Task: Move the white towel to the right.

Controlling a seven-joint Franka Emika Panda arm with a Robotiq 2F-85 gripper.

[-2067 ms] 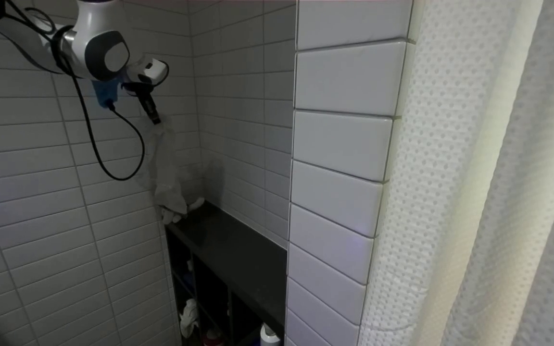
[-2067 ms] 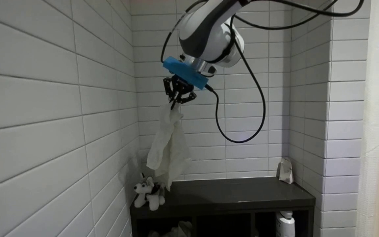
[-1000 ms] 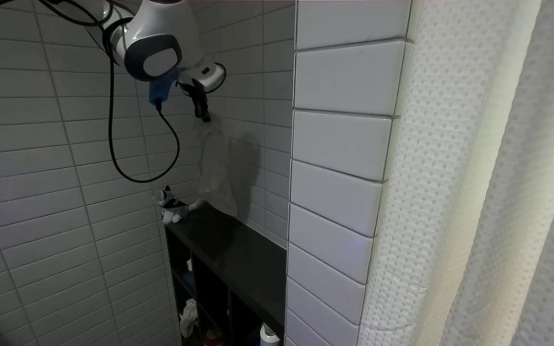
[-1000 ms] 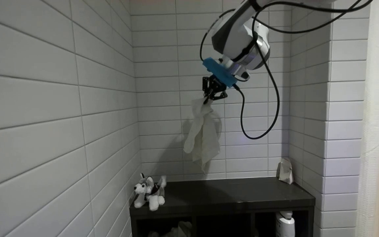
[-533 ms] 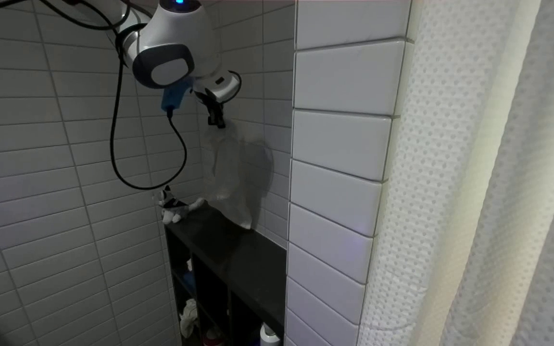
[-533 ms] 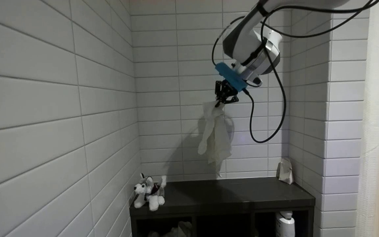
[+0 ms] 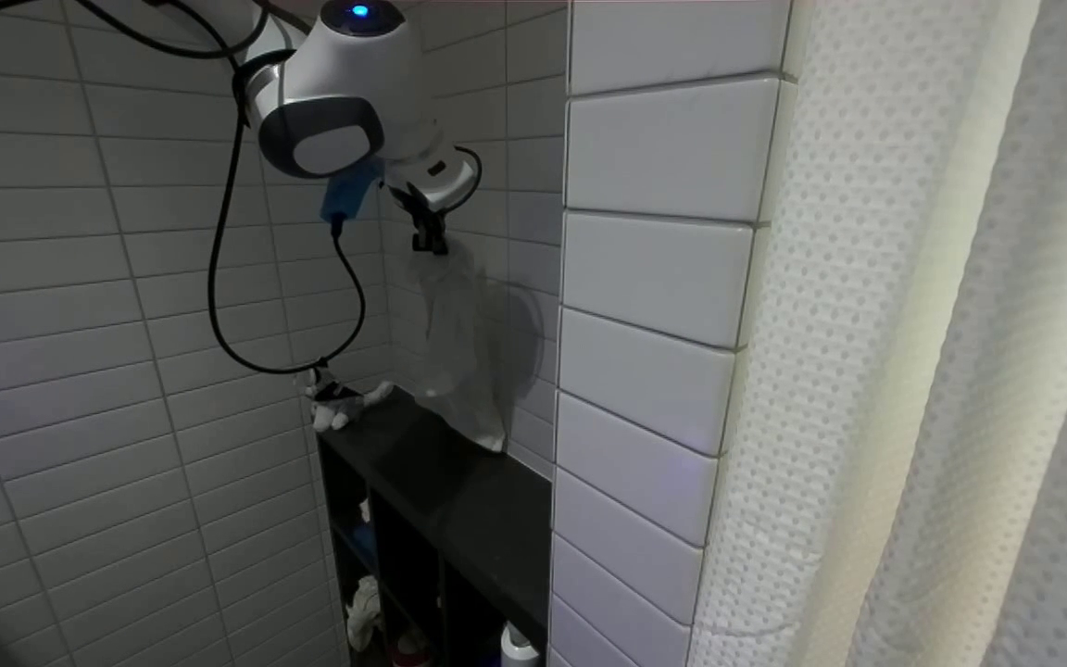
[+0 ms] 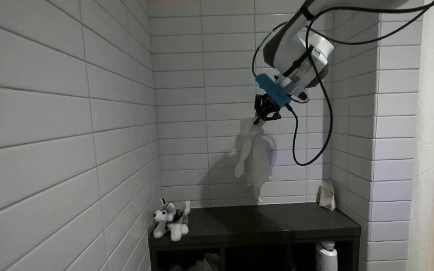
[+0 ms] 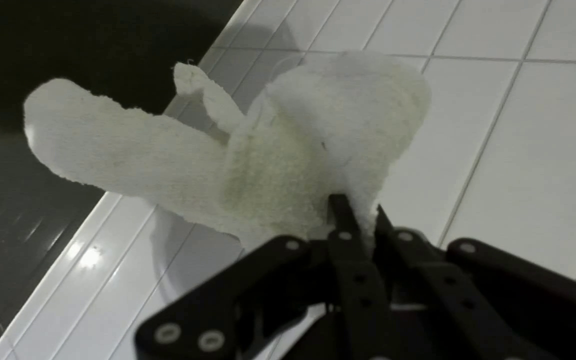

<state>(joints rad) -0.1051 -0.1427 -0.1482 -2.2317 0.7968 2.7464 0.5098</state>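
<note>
A bathroom-like alcove is suggested; white wall tiles [image 8: 181, 130] are set behind the dark shelf unit [image 8: 281, 217] and along both its ends; a pale curtain [image 8: 432, 139] is hung beyond one end; a white bottle [image 8: 328, 258] is housed beneath the unit's top.

Showing matt, fuzzy cloth on the towel [image 9: 278, 170], a smooth gloss on the tiles [image 9: 528, 160] and a sheen on the counter [image 8: 273, 220]. Looking plush on the toy dog [image 8: 171, 221], dimpled on the curtain [image 7: 848, 352].
</note>
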